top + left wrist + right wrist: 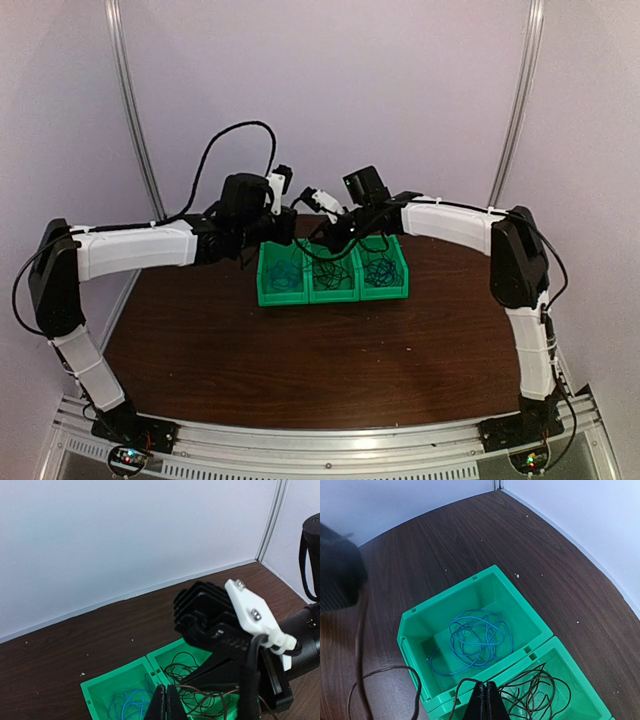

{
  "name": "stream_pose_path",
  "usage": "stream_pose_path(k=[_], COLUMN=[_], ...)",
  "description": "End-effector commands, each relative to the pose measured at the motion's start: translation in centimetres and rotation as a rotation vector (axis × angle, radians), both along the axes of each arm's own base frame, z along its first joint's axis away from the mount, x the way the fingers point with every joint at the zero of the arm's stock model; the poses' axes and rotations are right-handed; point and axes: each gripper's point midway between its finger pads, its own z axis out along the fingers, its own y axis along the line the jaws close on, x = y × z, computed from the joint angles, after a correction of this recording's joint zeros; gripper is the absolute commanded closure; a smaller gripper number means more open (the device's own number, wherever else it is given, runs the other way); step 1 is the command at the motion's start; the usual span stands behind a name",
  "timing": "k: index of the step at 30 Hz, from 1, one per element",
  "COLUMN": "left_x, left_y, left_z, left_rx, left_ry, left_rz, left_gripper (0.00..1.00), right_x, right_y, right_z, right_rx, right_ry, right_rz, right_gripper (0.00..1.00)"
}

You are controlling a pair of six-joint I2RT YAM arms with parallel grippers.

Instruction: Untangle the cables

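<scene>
Top external view, contents of the brown table (300, 370): three green bins stand at its far middle, in a row and touching side to side, listed as left bin (280, 296), middle bin (332, 294) and right bin (385, 291). The left bin holds one blue cable (284, 268), loosely coiled on the floor. The middle bin holds black cables (330, 270) in a tangled heap. The right bin holds more dark cables (381, 266), too small to separate. Both arms reach inward and their wrists meet above the bins. Left gripper (167, 702): fingers clenched flat together, tip hanging over the wall shared by the left and middle bins. A thin brown wire (205, 684) runs sideways from beside that tip toward the right arm's wrist; whether it is pinched cannot be told. Right gripper (485, 700): fingers likewise pressed shut, tip over the rim where the same two bins meet. A dark strand rises to the tip, but a grip on it cannot be confirmed. A stray wire (385, 669) hangs looped in the air just outside the left bin.
</scene>
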Motion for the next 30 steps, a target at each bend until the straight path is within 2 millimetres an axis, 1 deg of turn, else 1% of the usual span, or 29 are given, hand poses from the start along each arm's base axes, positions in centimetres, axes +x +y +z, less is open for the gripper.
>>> stream_pose_path(k=[1, 5, 9, 14, 16, 18, 19, 22, 26, 30], left_x=[-0.1, 0.1, 0.9, 1.7, 2.0, 2.4, 2.6, 3.1, 3.4, 3.5], left_y=[0.6, -1.6, -3.2, -5.3, -5.9, -6.2, -6.3, -6.4, -6.6, -6.6], left_z=[-1.4, -2.8, -3.8, -6.5, -7.7, -8.8, -9.7, -10.9, -11.8, -12.0], left_rx=[-0.107, -0.16, -0.196, -0.231, -0.246, -0.257, -0.255, -0.248, -0.249, -0.248], left_ry=[0.023, 0.062, 0.082, 0.151, 0.176, 0.196, 0.21, 0.226, 0.238, 0.242], left_rz=[0.013, -0.06, -0.084, -0.117, -0.117, -0.106, -0.097, -0.076, -0.064, -0.06], left_gripper=[1.0, 1.0, 1.0, 1.0, 1.0, 1.0, 1.0, 1.0, 1.0, 1.0], right_x=[0.1, 0.8, 2.0, 3.5, 4.1, 4.6, 4.7, 5.3, 5.7, 5.6], right_y=[0.4, -1.7, -3.9, -6.3, -7.0, -7.2, -7.1, -6.7, -6.3, -6.0], right_z=[-0.5, -0.7, -1.3, -2.4, -2.8, -3.5, -3.8, -4.7, -5.0, -5.2], right_rx=[-0.015, -0.05, -0.086, -0.109, -0.107, -0.119, -0.128, -0.137, -0.123, -0.124], right_ry=[0.017, -0.018, -0.033, -0.045, -0.046, -0.044, -0.043, -0.029, -0.025, -0.016], right_rz=[-0.022, -0.065, -0.111, -0.176, -0.196, -0.201, -0.196, -0.191, -0.192, -0.179], right_gripper=[1.0, 1.0, 1.0, 1.0, 1.0, 1.0, 1.0, 1.0, 1.0, 1.0])
